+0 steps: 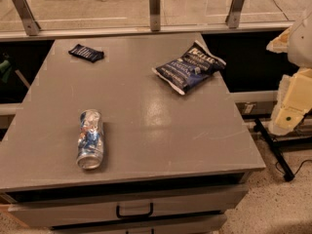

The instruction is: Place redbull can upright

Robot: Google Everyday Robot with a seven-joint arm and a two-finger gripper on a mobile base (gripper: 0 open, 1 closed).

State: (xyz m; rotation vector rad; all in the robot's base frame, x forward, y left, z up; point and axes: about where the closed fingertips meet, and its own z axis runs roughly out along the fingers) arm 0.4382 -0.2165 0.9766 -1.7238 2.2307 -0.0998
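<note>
The redbull can (90, 139) lies on its side near the front left of the grey table (161, 130). It is slim, silver and blue, and its silver top faces the front edge. My gripper (291, 101) shows as cream-coloured parts at the right edge of the view. It is off the table's right side and far from the can, holding nothing that I can see.
A large dark-blue crinkly snack bag (190, 66) lies at the back right of the table. A small flat dark-blue packet (86, 52) lies at the back left. A glass railing with metal posts (154, 9) runs behind the table. Drawers with a black handle (134, 211) sit below the front edge.
</note>
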